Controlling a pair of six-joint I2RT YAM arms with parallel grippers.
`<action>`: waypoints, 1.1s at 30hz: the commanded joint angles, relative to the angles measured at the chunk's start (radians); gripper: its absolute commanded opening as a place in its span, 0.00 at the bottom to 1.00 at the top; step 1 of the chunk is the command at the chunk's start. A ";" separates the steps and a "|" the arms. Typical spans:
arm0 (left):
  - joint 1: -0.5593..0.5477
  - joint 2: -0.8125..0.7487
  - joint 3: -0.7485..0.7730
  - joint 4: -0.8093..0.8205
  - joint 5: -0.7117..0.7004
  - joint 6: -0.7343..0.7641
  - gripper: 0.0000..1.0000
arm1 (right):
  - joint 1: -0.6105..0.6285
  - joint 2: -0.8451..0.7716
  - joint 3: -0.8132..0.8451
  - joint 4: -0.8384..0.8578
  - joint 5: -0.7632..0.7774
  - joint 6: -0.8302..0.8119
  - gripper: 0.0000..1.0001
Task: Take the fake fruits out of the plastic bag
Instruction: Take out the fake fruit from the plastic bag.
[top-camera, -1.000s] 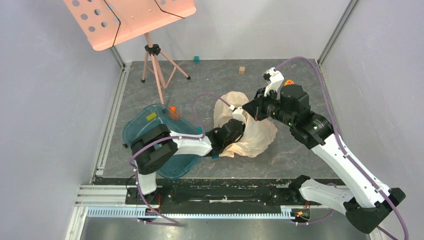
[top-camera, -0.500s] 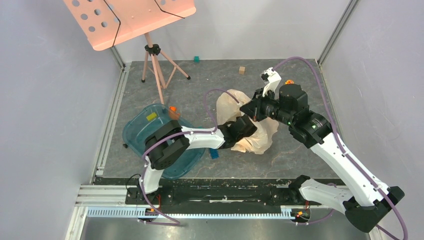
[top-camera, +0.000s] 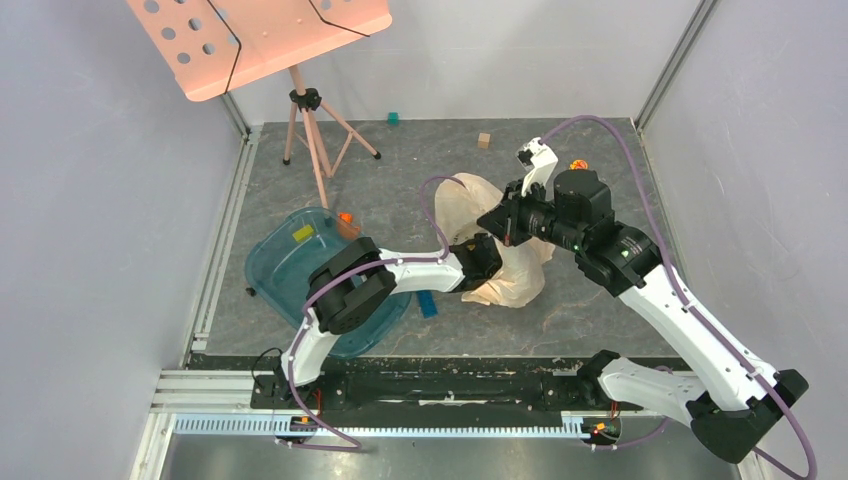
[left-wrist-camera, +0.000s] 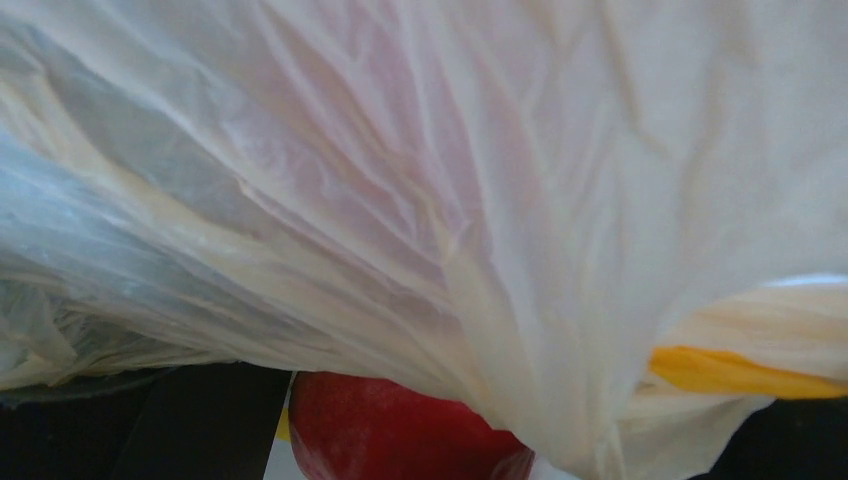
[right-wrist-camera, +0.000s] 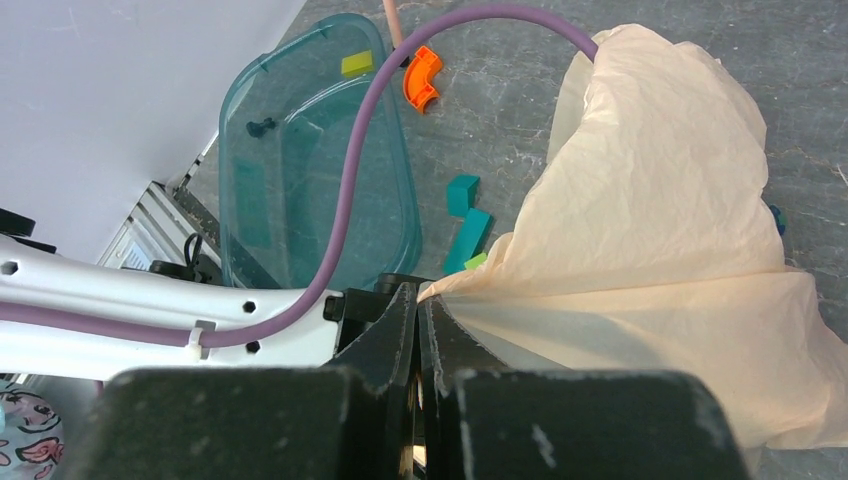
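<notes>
The peach-beige plastic bag (top-camera: 515, 265) lies crumpled mid-table. My right gripper (right-wrist-camera: 422, 300) is shut on a fold of its upper edge and holds that edge up (top-camera: 503, 222). My left arm reaches from the left into the bag's mouth, so the top view hides its gripper under the plastic. In the left wrist view the bag's film (left-wrist-camera: 450, 180) fills the frame. Below it a glossy red fake fruit (left-wrist-camera: 400, 435) sits between my open left gripper's (left-wrist-camera: 450, 455) dark fingers (left-wrist-camera: 200, 420), with a thin gap on its left side. Other fruits are hidden.
A teal tray (top-camera: 275, 275) holding a yellow block (top-camera: 302, 233) lies under my left arm. Teal blocks (top-camera: 428, 304) and an orange piece (top-camera: 345, 218) sit near the bag. A tripod stand (top-camera: 310, 130), a wooden cube (top-camera: 484, 140) and a teal cube (top-camera: 393, 118) stand at the back.
My left arm has moved lower in the bag, and its jaws have stayed wide open. The right gripper, still pinching the bag's edge, has drifted slightly left.
</notes>
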 joint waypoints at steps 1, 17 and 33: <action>0.004 0.054 -0.010 -0.123 -0.032 -0.023 0.98 | 0.029 -0.022 0.021 0.114 -0.072 0.031 0.00; 0.006 -0.125 -0.182 -0.172 -0.059 0.000 1.00 | 0.029 -0.064 0.062 0.069 0.032 0.001 0.00; 0.003 -0.361 -0.231 -0.215 -0.052 0.089 1.00 | 0.029 -0.092 0.006 0.065 0.093 -0.014 0.00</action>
